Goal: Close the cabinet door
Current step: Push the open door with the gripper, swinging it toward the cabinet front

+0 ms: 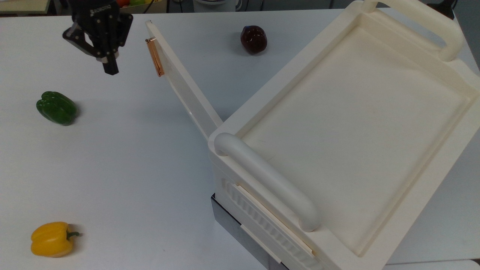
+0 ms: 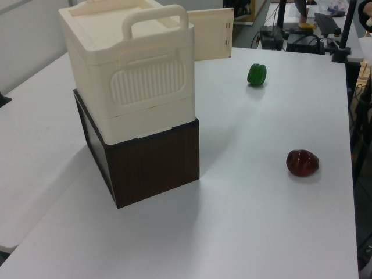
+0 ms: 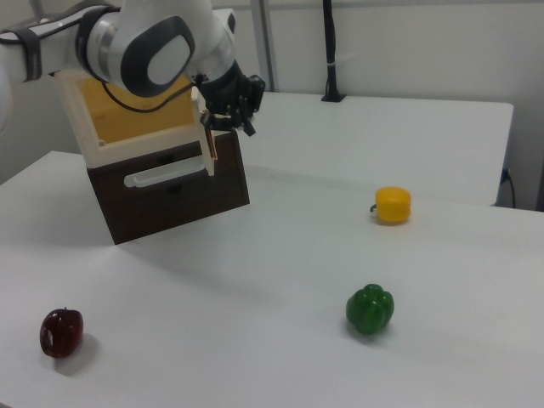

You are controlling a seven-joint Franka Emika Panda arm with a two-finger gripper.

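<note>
Cabinet (image 1: 356, 112): cream-white plastic, matt, smooth on top; ribbed panel on one end in left view. Tube handles smooth, slight sheen. Base (image 2: 154, 165): dark wood-grain look in left view, w/ glossy dark side face. Cabinet door (image 1: 187, 90): same cream plastic, flat, smooth; bar handle (image 1: 155, 57) copper-coloured metal, shiny. Surface (image 1: 131, 157): white, matt, smooth. Gripper (image 1: 111, 69): black, matt, hard plastic or metal, can't tell which; arm shell (image 3: 157, 47) glossy white w/ grey joint. Peppers: green (image 1: 56, 107), yellow (image 1: 51, 239); apple: dark red (image 1: 254, 39); all smooth, glossy skin; red one shiniest.
</note>
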